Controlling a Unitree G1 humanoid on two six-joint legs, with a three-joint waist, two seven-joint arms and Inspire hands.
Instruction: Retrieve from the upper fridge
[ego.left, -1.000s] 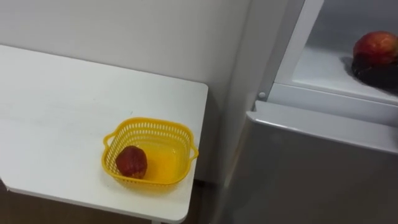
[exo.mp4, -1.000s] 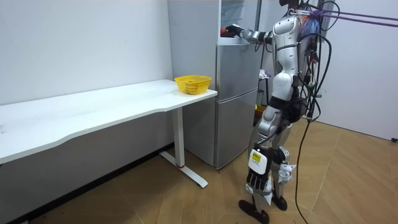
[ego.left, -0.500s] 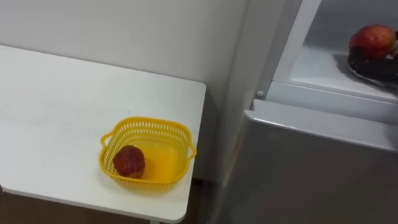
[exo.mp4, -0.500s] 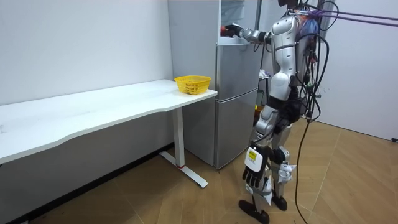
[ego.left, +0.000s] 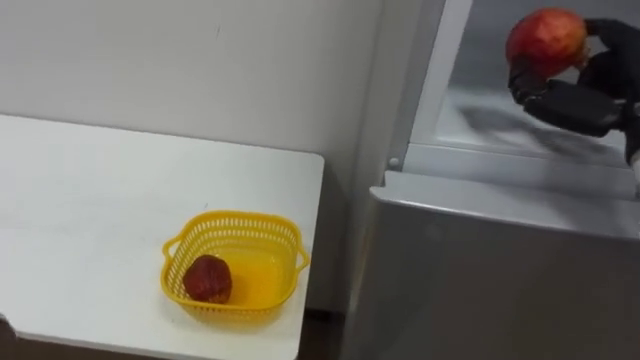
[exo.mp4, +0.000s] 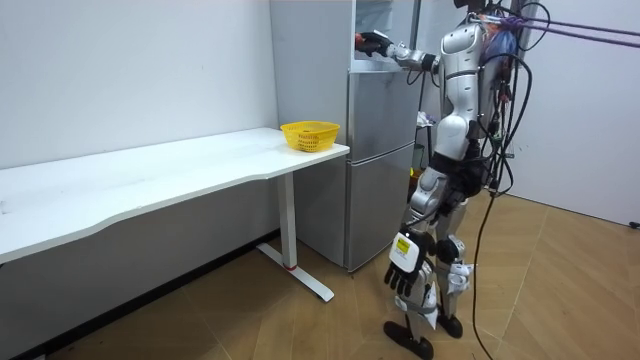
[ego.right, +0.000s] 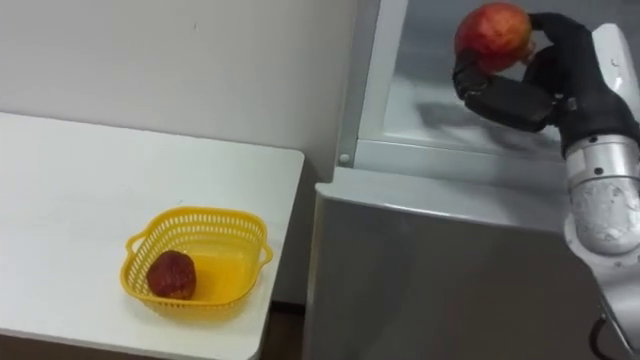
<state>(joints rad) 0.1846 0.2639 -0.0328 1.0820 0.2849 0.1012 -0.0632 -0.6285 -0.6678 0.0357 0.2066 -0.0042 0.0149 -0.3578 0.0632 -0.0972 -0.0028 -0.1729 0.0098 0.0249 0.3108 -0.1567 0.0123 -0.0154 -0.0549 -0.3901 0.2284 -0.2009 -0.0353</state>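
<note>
A smooth white surface (ego.left: 90, 220) carries a yellow plastic lattice basket (ego.left: 237, 228) with a round dark red fruit (ego.left: 207, 278) inside. Just beside it stands the fridge, its flat grey lower door (ego.left: 500, 285) shut. Above, in the open upper compartment, the right hand (ego.left: 575, 98) curls round a glossy red apple (ego.left: 545, 38), held clear of the white shelf (ego.left: 490, 125). The left hand (exo.mp4: 402, 280) hangs by the thigh; it is open and empty.

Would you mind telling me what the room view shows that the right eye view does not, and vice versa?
Room view: the robot standing upright, left hand hanging by its leg, over a wooden floor. Right eye view: a dark red fruit in the yellow basket. Both: basket, white table, and right hand curled round a red apple at the open upper compartment of the fridge.
</note>
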